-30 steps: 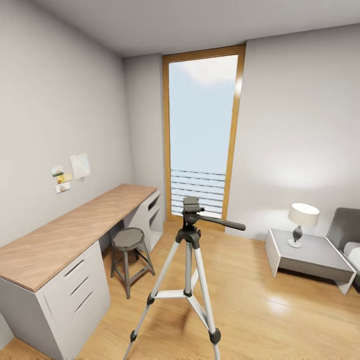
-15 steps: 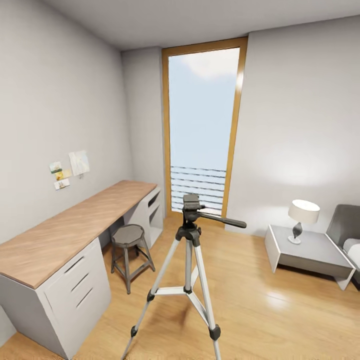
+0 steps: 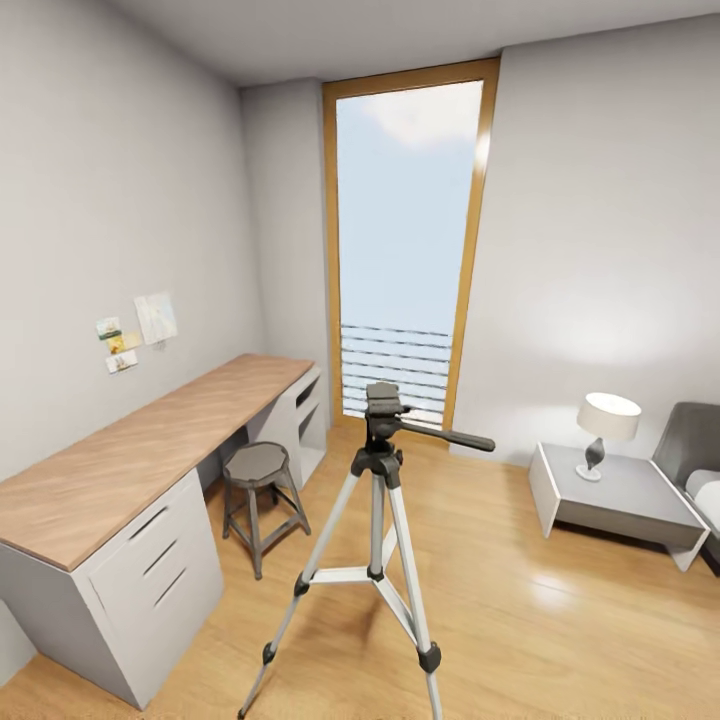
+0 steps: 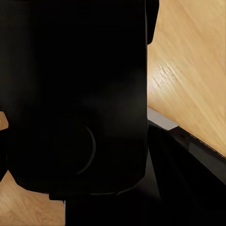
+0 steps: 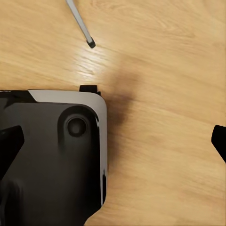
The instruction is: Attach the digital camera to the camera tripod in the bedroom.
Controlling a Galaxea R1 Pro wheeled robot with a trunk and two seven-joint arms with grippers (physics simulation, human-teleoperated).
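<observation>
Ahead in the head view, the tripod point(image 3: 378, 530) stands upright on the wood floor point(image 3: 520, 620) at mid-room, legs spread, its pan handle point(image 3: 445, 436) pointing toward the bed side. Left of it runs a wood-topped worktop point(image 3: 140, 455) along the wall, with a stool point(image 3: 257, 490) just beside its open bay. Behind stands the tall window point(image 3: 405, 240); to the right, a low grey table point(image 3: 615, 500) carries a lamp point(image 3: 605, 430), with the bed point(image 3: 700, 470) at the frame edge.

Left wrist view: a large black form point(image 4: 80, 94) lies close to the lens, too dark to identify; whether the left tool is open or closed cannot be told.

Right wrist view: the right tool point(image 5: 113, 141) has its dark fingertips point(image 5: 10, 146) set wide apart at opposite edges, holding nothing. Below lie the robot's black-and-grey base point(image 5: 56, 155) and one tripod foot point(image 5: 91, 44) on the floor.
</observation>
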